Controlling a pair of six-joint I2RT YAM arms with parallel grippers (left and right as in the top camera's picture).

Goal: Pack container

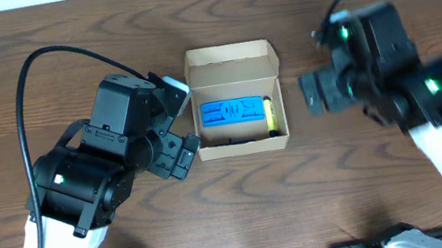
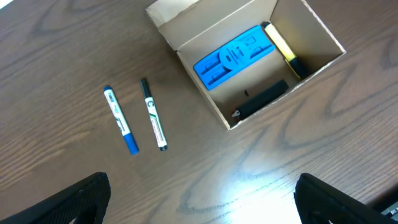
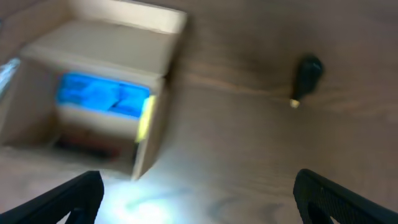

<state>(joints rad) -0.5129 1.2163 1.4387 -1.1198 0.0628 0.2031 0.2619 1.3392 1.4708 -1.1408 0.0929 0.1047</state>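
Two markers, left wrist view: blue marker [image 2: 119,120] and black marker [image 2: 153,114] lie side by side on the table [image 2: 62,50], left of centre.
Container, left wrist view: container [image 2: 305,28] sits upper right, flap lid open.
Left gripper [image 2: 205,202]: fingers spread wide at the lower corners, nothing between them.
Container, right wrist view: blurred, upper left; small dark object [image 3: 306,74] upper right.
Right gripper [image 3: 199,199]: spread wide, empty.
Container, overhead: frame centre.
Handling: likely light, thin cardboard that flexes and may slide; pinch a side wall's rim or the flap's edge.

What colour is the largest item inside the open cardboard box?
The largest item in the cardboard box is bright blue, clearest in the left wrist view.
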